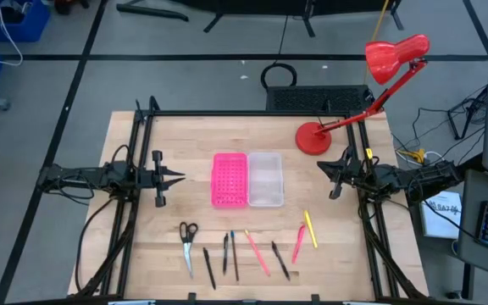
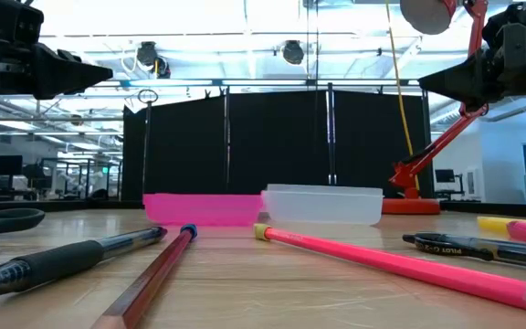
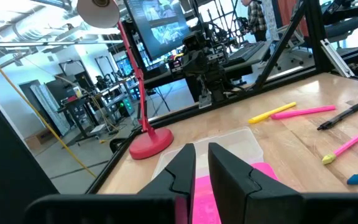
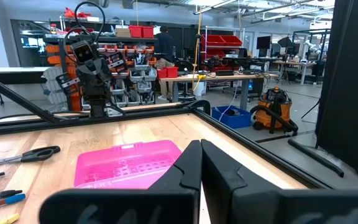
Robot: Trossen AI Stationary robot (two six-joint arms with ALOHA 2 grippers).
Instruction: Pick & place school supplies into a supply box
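Note:
The clear plastic tray [image 1: 265, 179] lies on the table's middle, beside the pink perforated panel [image 1: 230, 180]. Near the front edge lie the black-handled scissors [image 1: 188, 237], black pens [image 1: 208, 267], a pink pencil [image 1: 257, 252], a pink pen [image 1: 299, 243] and a yellow pen [image 1: 310, 229]. My left gripper [image 1: 180, 177] hovers left of the panel, empty, its fingers a narrow gap apart [image 3: 202, 158]. My right gripper [image 1: 322, 166] hovers right of the tray, shut and empty [image 4: 200, 155].
A red desk lamp stands with its base [image 1: 313, 138] at the far right of the table, its arm reaching out past the far edge. Black frame rails [image 1: 142, 127] run along the table's left, right and far edges.

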